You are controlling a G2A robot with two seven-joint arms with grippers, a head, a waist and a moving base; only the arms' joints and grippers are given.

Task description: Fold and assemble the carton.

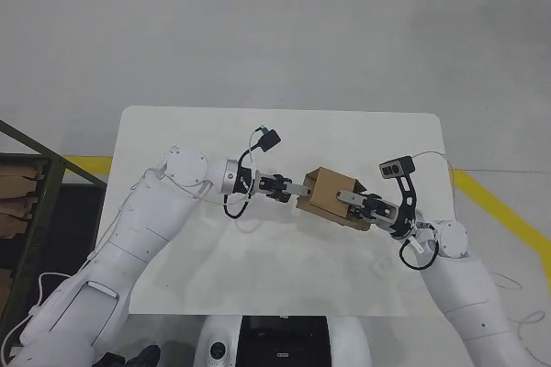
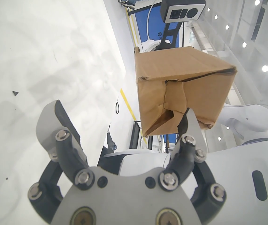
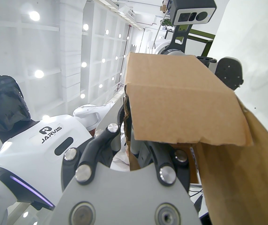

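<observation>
Above the white rectangular table point(image 1: 165, 147), the brown cardboard carton point(image 1: 326, 191) hangs in mid-air between both arms. The right gripper point(image 3: 130, 139) seems clamped on one carton wall. The left gripper point(image 2: 124, 114), jaws wide apart, touches the folded end flaps point(image 2: 171, 101) with one fingertip. Best to press those flaps squarely inward against a firm right-hand grip.
</observation>
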